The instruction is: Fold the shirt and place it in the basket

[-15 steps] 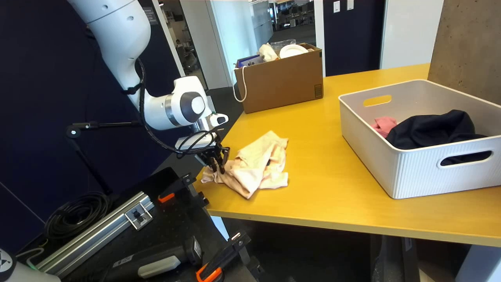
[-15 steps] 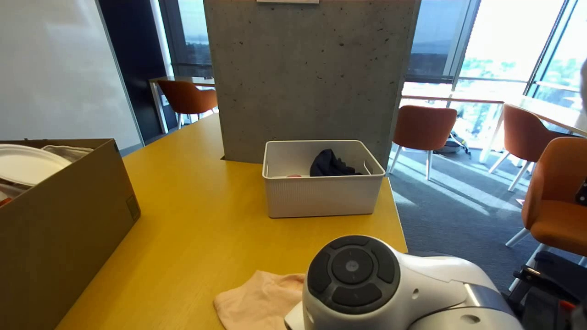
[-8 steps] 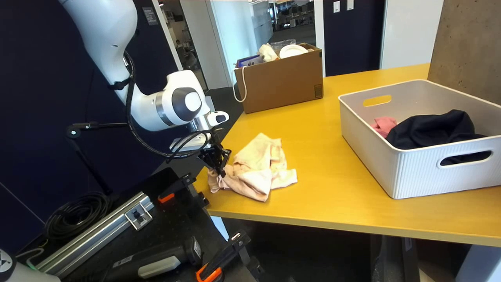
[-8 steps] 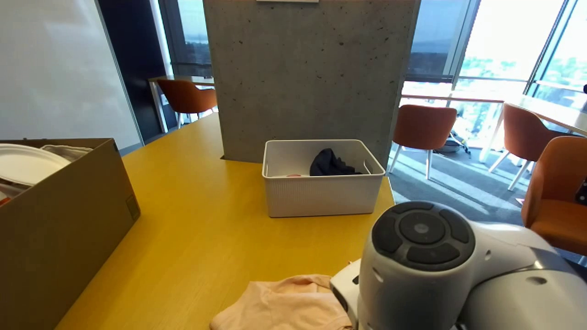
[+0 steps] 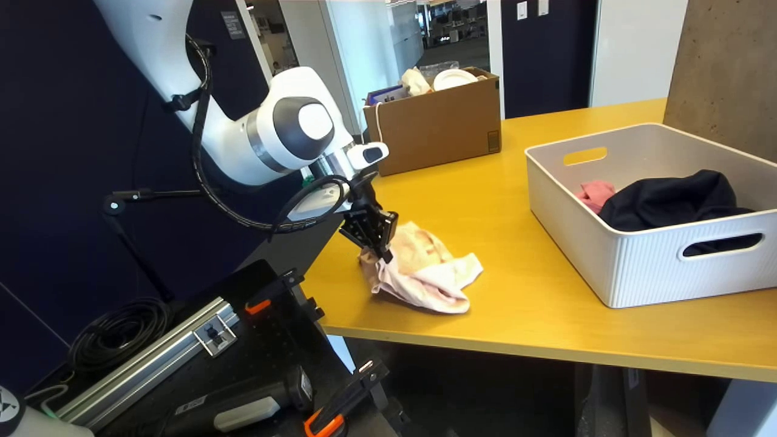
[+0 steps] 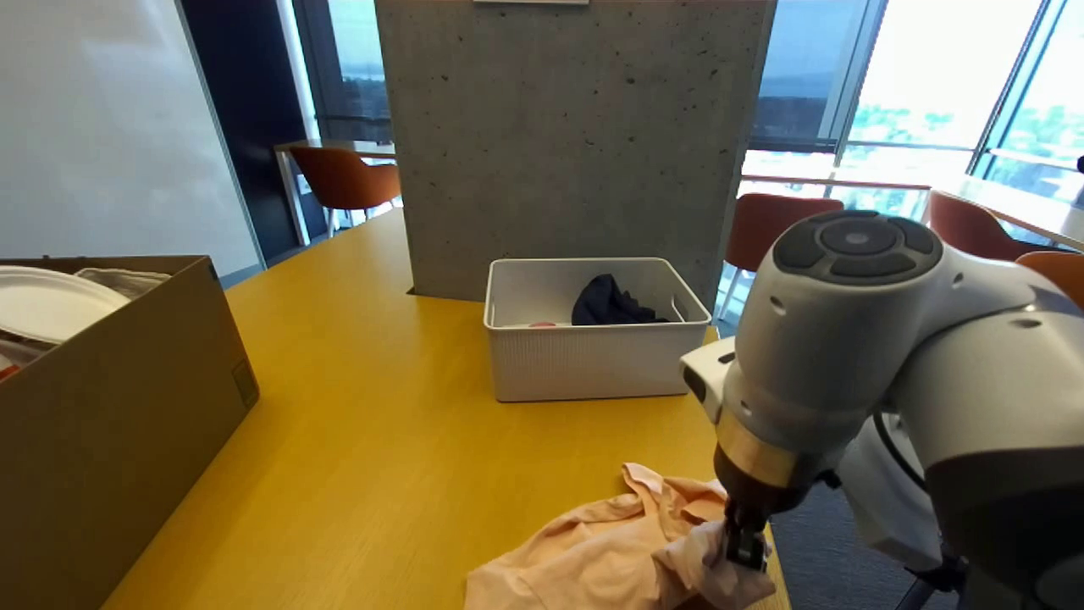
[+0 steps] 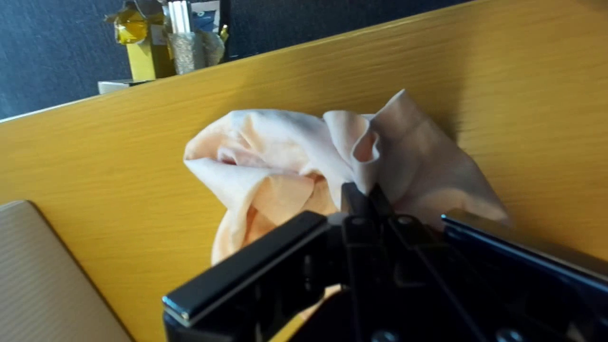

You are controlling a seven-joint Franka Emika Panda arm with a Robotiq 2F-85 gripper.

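The shirt [image 5: 428,273] lies rumpled in loose folds on the yellow counter [image 5: 516,267], near its edge, and we see the pincer [image 7: 365,191] clamped on it: the fingertips [image 7: 350,199] press together on a gathered fold of the peach cloth. In both exterior views we see the arm [image 5: 237,149] bend down to the shirt. We find the white basket [image 5: 661,279], slot handles in its walls, on the same counter, apart from the shirt, holding a black garment [image 5: 671,200] and a bit of pink cloth [image 5: 596,195]. In the wrist view we catch part of its ribbed wall at the lower left. We also see a brown cardboard box [image 5: 437,133] on the counter, filled above its rim, with a white plate [image 5: 454,79] among its contents. Just behind the basket, in an exterior view, we make out a concrete pillar [image 6: 576,144], and orange chairs [image 6: 343,178] stand beyond the counter.
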